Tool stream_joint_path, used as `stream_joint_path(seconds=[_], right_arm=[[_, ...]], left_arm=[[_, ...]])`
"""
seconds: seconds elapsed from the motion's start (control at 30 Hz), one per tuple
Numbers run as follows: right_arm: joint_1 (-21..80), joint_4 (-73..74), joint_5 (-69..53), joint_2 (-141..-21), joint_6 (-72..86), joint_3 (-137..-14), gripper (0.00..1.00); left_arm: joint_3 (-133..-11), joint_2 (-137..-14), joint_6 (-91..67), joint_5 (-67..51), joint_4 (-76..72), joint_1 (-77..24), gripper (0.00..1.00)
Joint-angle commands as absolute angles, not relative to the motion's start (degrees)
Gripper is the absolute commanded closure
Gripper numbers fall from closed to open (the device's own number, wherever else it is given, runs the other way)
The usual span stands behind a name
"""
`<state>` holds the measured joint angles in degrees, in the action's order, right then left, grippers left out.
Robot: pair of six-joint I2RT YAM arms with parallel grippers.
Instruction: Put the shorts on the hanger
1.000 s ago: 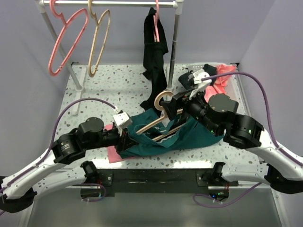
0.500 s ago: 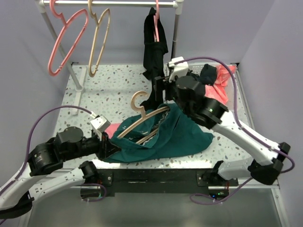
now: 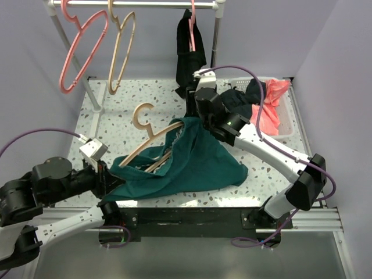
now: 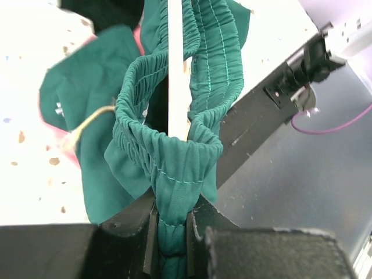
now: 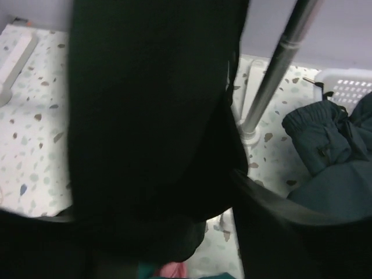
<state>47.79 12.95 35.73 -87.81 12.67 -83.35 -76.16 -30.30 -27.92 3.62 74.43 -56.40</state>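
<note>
Farthest from the clothes rack [image 3: 163,4], at the near left of the counter [image 3: 116,116], we see the left end effector [image 3: 107,174] pinched narrow on the gathered waistband of the shorts [image 3: 197,163]. In the left wrist view its fingers [image 4: 150,232] press the teal fabric from both sides, and the elastic band loops upward from them.

The shorts lie spread across the counter in front of the rack, mostly below its right post [image 3: 216,46], with their left end lifted by that grip. The hanger [image 3: 146,146] runs inside the waist opening. One tan arm slants out of the fabric and its hook points toward the rack. The left wrist view shows a pale bar of the hanger passing through the waistband loop.

Closer to the rack, just in front of the right post, the right end effector [image 3: 195,116] sits at the lower part of the hanging black garment. Its jaws are half open and closing, and the black garment [image 5: 151,104] fills the right wrist view.

To the right of that post stands a white basket [image 3: 285,125] holding a coral cloth [image 3: 270,107] and a dark garment [image 3: 244,96].

On the rack itself hang a pink hanger [image 3: 81,52], a second tan hanger [image 3: 121,52] and the black garment.
</note>
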Motion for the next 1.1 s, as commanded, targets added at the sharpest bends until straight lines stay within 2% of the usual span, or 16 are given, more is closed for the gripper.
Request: stream_joint_path(seconds=[0.0,0.03,0.27,0.63,1.07], right_arm=[[44.83,6.86,38.94,-84.82,16.08,-80.86,0.53],[44.56,6.86,38.94,-84.81,16.17,-80.60,0.58],[43.60,7.64,39.20,-86.13,16.26,-80.95,0.74],[42.89,8.17,37.79,-85.60,16.61,-79.54,0.75],[40.87,8.00,37.18,-83.76,16.43,-75.59,0.75]], left_arm=[[-84.01,-31.03,-26.98,9.49,75.50,-56.43,1.00],[-84.63,-30.94,-26.90,9.84,75.50,-56.43,1.00],[-90.17,-32.78,-25.23,17.11,75.59,-56.51,1.00],[-95.44,-43.75,-24.35,39.18,75.41,-56.43,1.00],[-104.14,-54.66,-21.36,48.85,72.95,-56.51,1.00]])
